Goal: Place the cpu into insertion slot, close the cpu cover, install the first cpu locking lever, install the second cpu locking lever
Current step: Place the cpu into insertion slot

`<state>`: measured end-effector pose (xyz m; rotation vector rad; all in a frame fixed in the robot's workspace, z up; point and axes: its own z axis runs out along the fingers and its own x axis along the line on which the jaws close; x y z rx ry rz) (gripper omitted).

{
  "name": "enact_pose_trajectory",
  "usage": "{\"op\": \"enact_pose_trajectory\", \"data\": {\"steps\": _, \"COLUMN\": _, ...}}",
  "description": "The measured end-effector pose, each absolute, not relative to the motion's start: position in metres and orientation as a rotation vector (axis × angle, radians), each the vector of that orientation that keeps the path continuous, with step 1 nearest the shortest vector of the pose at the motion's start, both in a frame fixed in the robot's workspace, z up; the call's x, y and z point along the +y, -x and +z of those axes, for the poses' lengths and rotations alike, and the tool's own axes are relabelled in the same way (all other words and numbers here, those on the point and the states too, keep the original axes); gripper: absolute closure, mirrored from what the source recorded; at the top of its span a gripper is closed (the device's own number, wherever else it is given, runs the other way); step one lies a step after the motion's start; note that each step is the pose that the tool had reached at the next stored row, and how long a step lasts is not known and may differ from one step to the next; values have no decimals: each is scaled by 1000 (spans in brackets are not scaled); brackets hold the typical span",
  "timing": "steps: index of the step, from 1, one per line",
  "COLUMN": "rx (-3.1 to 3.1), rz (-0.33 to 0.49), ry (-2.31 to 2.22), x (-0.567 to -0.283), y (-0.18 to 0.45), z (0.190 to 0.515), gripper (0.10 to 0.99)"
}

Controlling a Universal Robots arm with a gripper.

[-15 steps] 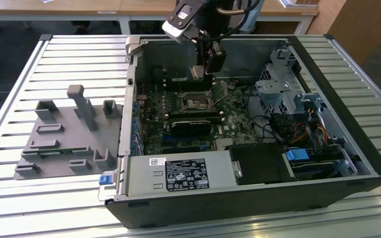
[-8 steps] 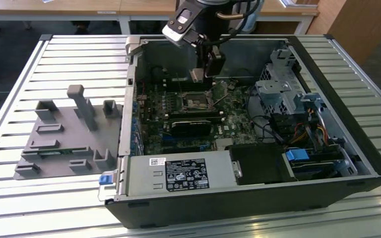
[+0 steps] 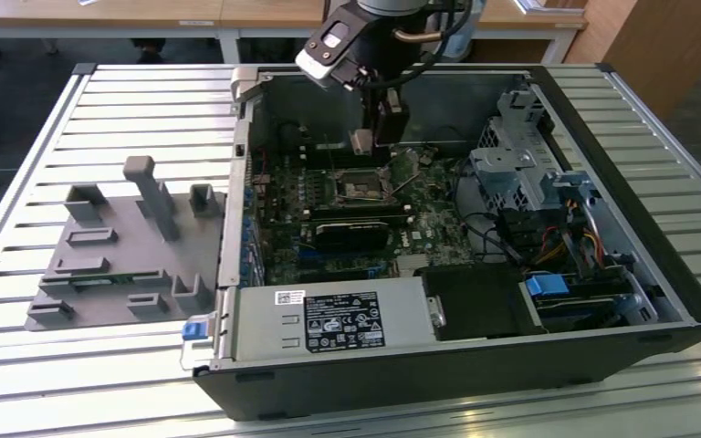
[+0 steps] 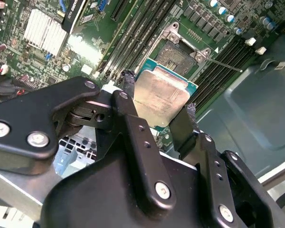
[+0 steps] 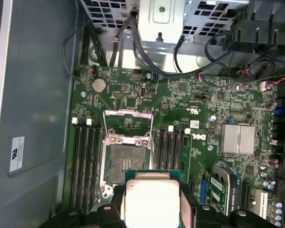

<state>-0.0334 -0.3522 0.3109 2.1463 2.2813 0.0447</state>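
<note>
A: Where is the cpu point(image 4: 162, 92) right now?

B: It is in the gripper point(image 4: 159, 97). The two black fingers point(image 4: 128, 85) press on opposite edges of it, so the jaws are clamped on the chip, metal top showing. It hangs in the air, close to the insertion slot point(image 4: 178, 54) but apart from it. It isn't seated.

A: And the slot itself?

B: It's bare. In the first wrist view the dark square of the insertion slot point(image 5: 123, 164) lies uncovered on the green circuit board point(image 5: 190, 99), and the cpu point(image 5: 152, 199) sits just beside it between the fingertips.

A: Is the cpu cover out of the way?

B: Yes. The cpu cover point(image 5: 128, 138) is flipped up off the slot and you can see board through its window. A thin metal lever point(image 4: 225, 65) sticks out to one side of the slot. I'd judge it unlatched.

A: So how far along is the work?

B: It's early. In the exterior view the gripper point(image 3: 363, 144) reaches down into the open computer case point(image 3: 448, 383) over the board. None of the four steps is finished: the chip isn't placed, the cover isn't closed, and neither lever is locked.
</note>
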Motion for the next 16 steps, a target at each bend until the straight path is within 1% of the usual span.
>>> {"op": "enact_pose_trajectory", "data": {"steps": 16, "rx": 2281, "rz": 45, "ry": -2147, "x": -350, "y": 33, "z": 288, "gripper": 545}}
